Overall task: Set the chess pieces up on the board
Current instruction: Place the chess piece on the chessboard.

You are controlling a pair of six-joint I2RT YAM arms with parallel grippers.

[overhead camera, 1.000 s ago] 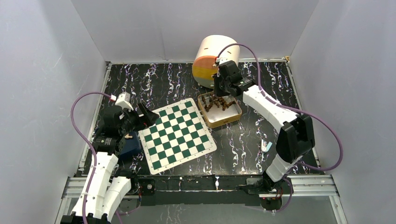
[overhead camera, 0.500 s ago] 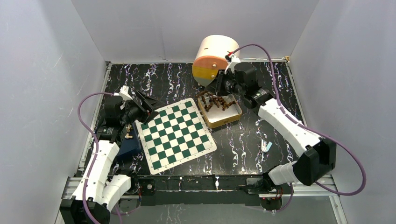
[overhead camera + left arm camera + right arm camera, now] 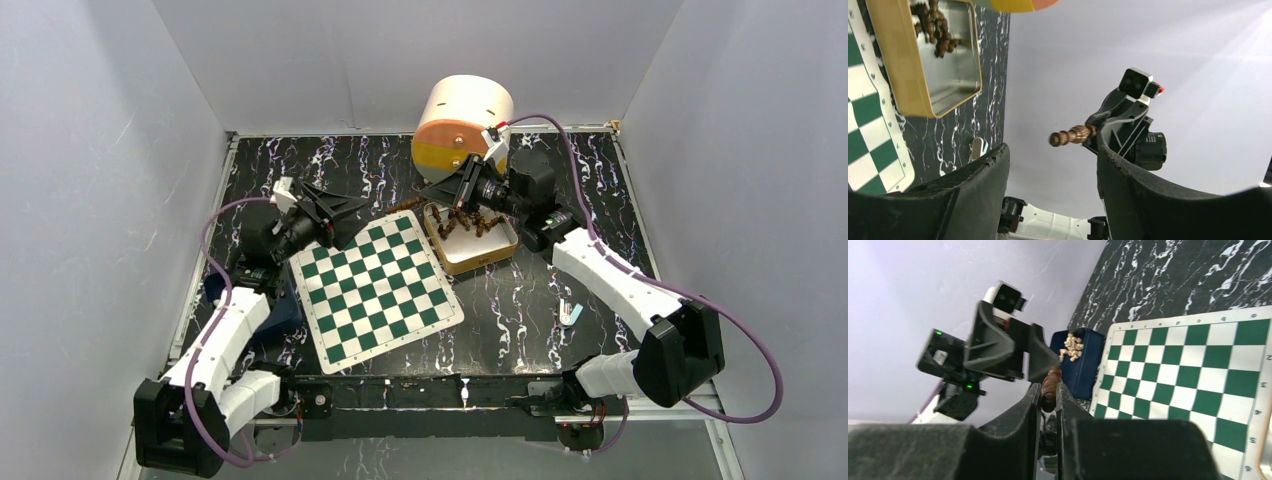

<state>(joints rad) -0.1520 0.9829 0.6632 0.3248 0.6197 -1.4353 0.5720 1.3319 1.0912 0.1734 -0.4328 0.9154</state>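
**Piece held out between the arms**

The right gripper (image 3: 1048, 390) pinches a brown piece (image 3: 1073, 136) by one end. The piece lies level in the air, free end pointing left, about over the far corner of the board (image 3: 375, 287). The left gripper (image 3: 345, 205) faces it from the left with its jaws spread, near the piece but not touching it. The board lies mid-table. More brown pieces (image 3: 465, 218) sit in the tray (image 3: 497, 252) just right of that corner. Pale pieces (image 3: 1071, 347) lie in a blue box (image 3: 1083, 365) by the board's left edge.
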